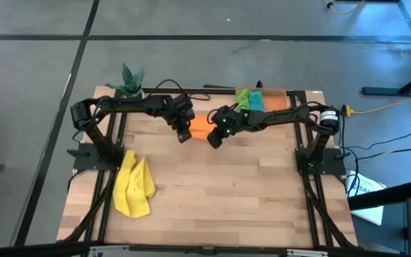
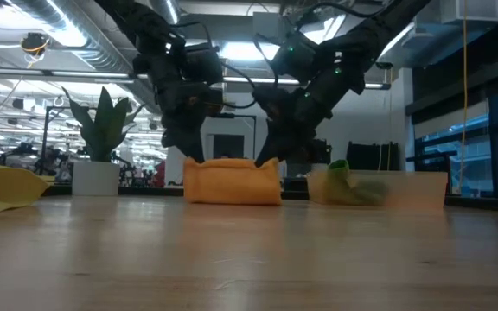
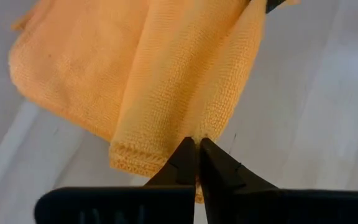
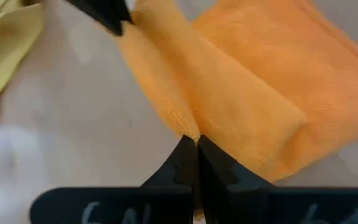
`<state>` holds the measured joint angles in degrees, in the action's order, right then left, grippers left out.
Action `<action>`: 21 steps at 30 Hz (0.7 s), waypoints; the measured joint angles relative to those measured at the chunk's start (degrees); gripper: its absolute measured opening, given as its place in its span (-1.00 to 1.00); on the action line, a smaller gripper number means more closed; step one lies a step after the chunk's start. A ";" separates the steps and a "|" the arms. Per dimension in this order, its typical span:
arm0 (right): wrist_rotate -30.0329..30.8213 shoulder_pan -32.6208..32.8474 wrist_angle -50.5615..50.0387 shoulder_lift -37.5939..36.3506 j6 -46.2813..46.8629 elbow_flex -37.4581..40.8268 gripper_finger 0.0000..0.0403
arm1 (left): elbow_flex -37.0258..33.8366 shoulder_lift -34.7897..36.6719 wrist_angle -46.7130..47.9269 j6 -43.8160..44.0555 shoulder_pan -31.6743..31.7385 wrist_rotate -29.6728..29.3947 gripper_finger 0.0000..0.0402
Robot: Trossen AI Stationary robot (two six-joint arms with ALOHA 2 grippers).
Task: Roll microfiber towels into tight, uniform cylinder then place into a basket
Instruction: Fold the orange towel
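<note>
Pinching orange towel [image 1: 201, 127] at opposite ends: left gripper [image 3: 197, 147] clamped tight on folded edge, right gripper [image 4: 196, 142] likewise closed on fold. Towel at table's [image 1: 227, 185] far middle, partly folded. Basket [image 1: 285, 99] at far right holds green and teal towels [image 1: 249, 100]. Yellow towel [image 1: 133, 185] lies near left.

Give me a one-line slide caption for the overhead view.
Both tools, left and right, pinch the orange towel mid-table, yellow towel waiting nearby, two towels already in the basket.
</note>
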<state>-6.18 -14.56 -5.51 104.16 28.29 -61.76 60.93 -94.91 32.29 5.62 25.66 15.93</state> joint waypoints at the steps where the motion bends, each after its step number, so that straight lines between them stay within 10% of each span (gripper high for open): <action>1: 1.22 -0.01 -0.08 0.00 0.43 0.00 -0.97 | 0.00 0.00 -0.29 -0.04 0.11 -0.02 -1.00; 6: 6.35 -0.07 0.30 0.00 2.99 -0.02 -0.97 | 0.08 0.02 -0.26 -0.11 1.00 2.90 -1.00; 21: -4.92 5.50 0.40 0.00 2.94 -0.04 -0.96 | 0.13 0.07 8.12 1.75 -9.42 6.07 -1.00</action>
<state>-11.09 -9.06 -5.11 104.16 31.22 -61.80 61.06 -94.85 40.41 7.38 16.24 21.99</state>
